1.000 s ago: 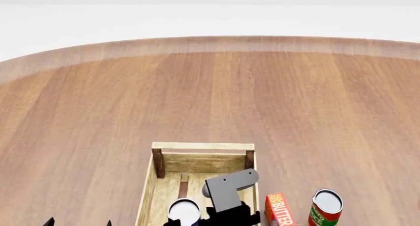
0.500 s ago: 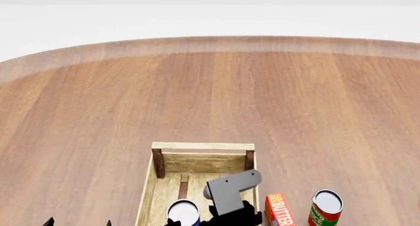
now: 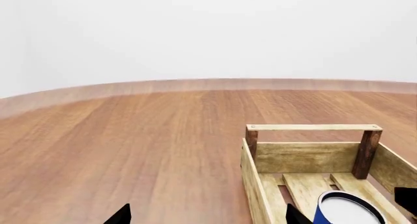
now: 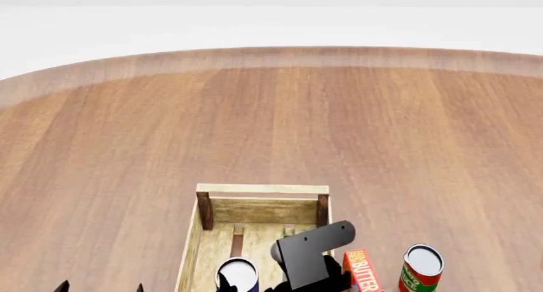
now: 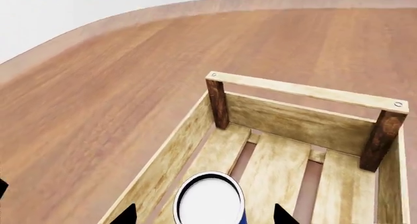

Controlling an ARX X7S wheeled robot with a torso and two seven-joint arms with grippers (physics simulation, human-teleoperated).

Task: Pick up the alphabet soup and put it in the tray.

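Since a second ago the right arm has drawn back toward the robot and to its right, its grey bracket now over the tray's [image 4: 262,189] right side beside the butter box [image 4: 363,272]; the soup can [image 4: 238,274] has stayed in place. It stands upright on the slatted floor inside the tray, near the left wall, long axis vertical, pale top facing up, blue side showing below. Nothing else is seen in the tray.

On the table [image 4: 382,133] to the tray's right are one butter box and one red-and-green can [image 4: 421,266], the box lying flat and the can upright. That makes two cans, one box and one tray.

Seen from the right wrist, the right gripper's [image 5: 203,216] dark fingertips [image 5: 126,215] stand apart either side of the can, released. The left gripper [image 3: 205,216] is spread open over the table outside the tray's left wall.
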